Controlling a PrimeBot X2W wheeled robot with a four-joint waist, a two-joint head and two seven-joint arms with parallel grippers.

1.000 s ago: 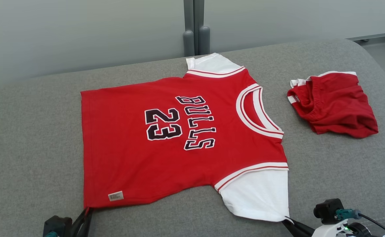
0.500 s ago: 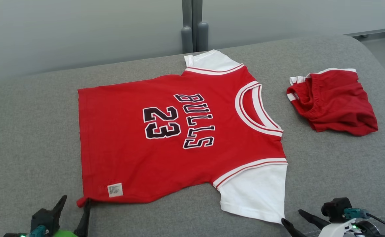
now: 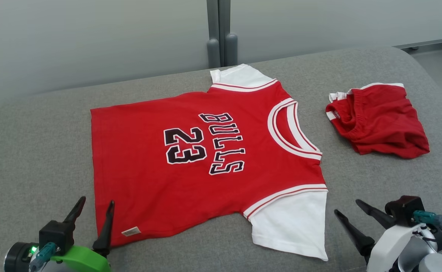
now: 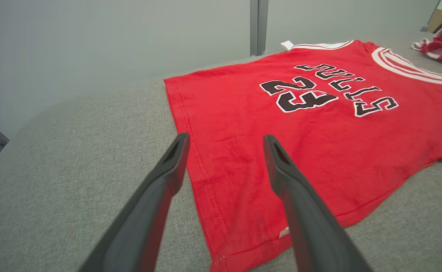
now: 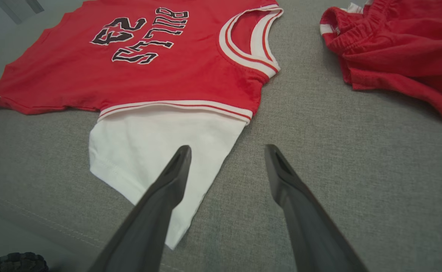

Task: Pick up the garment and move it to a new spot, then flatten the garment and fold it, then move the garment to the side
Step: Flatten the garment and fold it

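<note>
The garment (image 3: 137, 181) is a red jersey with black "BULLS 23" lettering and white sleeves, spread flat on the grey cushion (image 3: 35, 151). My left gripper (image 3: 96, 201) stands open just above the jersey's near hem corner, holding nothing. The left wrist view has the hem edge of the garment (image 4: 357, 151) running between the fingers of my left gripper (image 4: 225, 136). My right gripper (image 3: 347, 207) is open just right of the near white sleeve. In the right wrist view my right gripper (image 5: 227, 147) hovers over the sleeve corner of the garment (image 5: 149, 75).
Crumpled red shorts (image 3: 379, 121) with white trim lie on the cushion to the right of the jersey, also in the right wrist view (image 5: 402, 49). A pale wall with a grey post (image 3: 221, 41) rises behind the cushion. The cushion's edge rounds off at the far right.
Both grippers have opened, letting go of the jersey's near hem corner and near sleeve corner, and have risen slightly. The jersey lies settled flat. The head camera has shifted a little.
</note>
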